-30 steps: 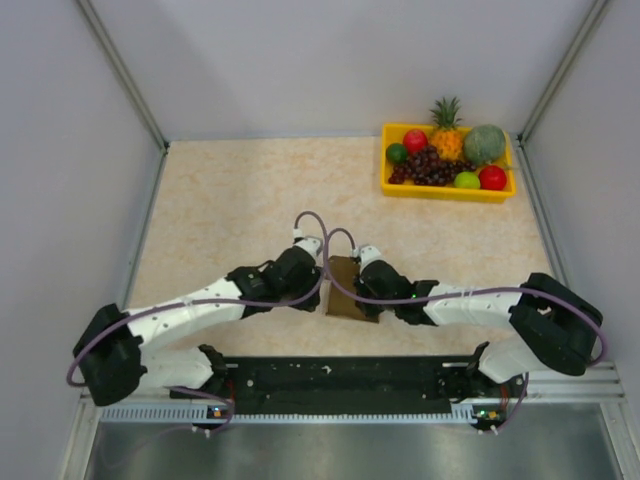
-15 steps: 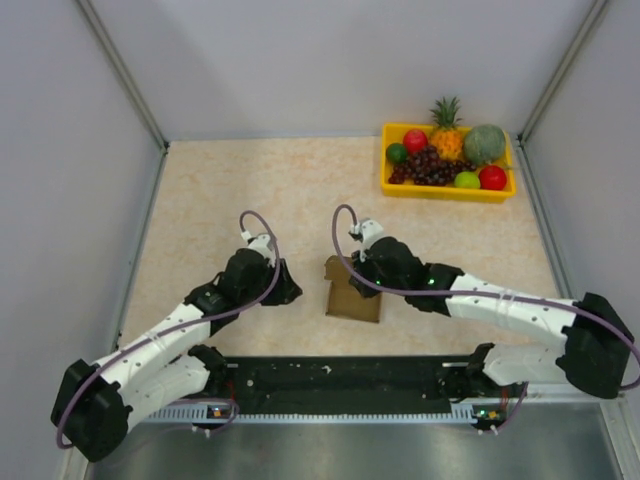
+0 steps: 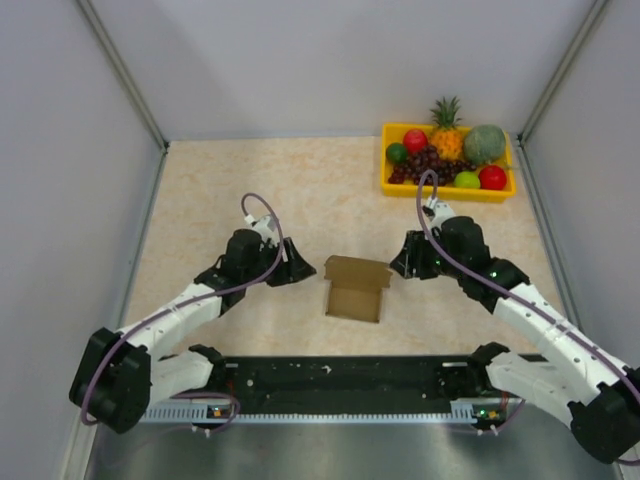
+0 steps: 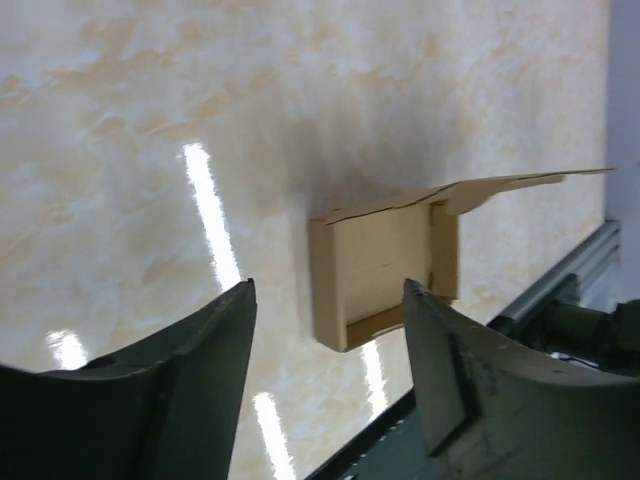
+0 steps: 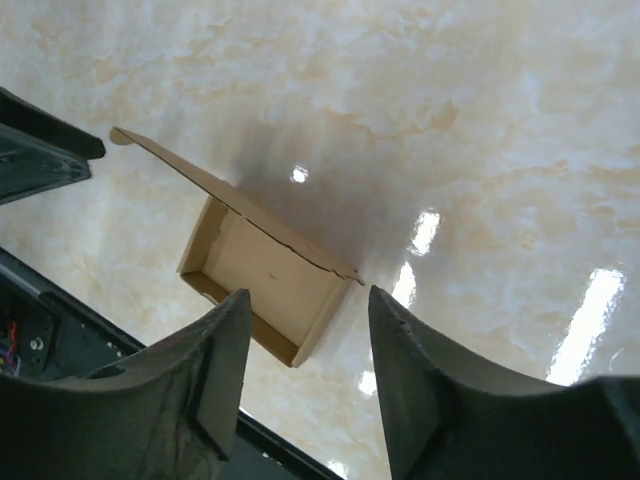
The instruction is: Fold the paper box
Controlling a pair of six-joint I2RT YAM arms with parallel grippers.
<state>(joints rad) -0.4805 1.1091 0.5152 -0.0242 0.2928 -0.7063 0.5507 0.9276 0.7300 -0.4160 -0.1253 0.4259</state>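
The paper box (image 3: 356, 290) sits on the pale marbled table (image 3: 230, 190), a shallow brown cardboard tray shape standing open upward, with only its own cardboard floor showing inside. Its lid flap (image 3: 358, 271) is hinged along the box's far edge and stands raised; in the left wrist view the box (image 4: 385, 270) shows that flap tilted outward from the top wall, and in the right wrist view the box (image 5: 265, 270) shows it slanting away above the open cavity. The left gripper (image 3: 300, 270) hangs just to the left of the box, apart from it, its fingers spread with nothing between them; its own camera shows the gripper (image 4: 328, 300) with the two dark fingers parted and the box visible in the gap beyond. The right gripper (image 3: 403, 265) hangs just to the right of the box, also clear of the cardboard, likewise parted and holding nothing, as the right wrist view of the gripper (image 5: 307, 300) confirms. Well beyond the box, far and to its right, a yellow tray (image 3: 445, 194) holds a pineapple (image 3: 447, 135), a green melon (image 3: 484, 143), dark grapes (image 3: 428, 166), a red apple (image 3: 415, 140), a dark green lime (image 3: 397, 153), a light green fruit (image 3: 467, 180) and a red fruit (image 3: 492, 177). On the near side of the box runs the black rail (image 3: 340, 380) that carries both arm bases.
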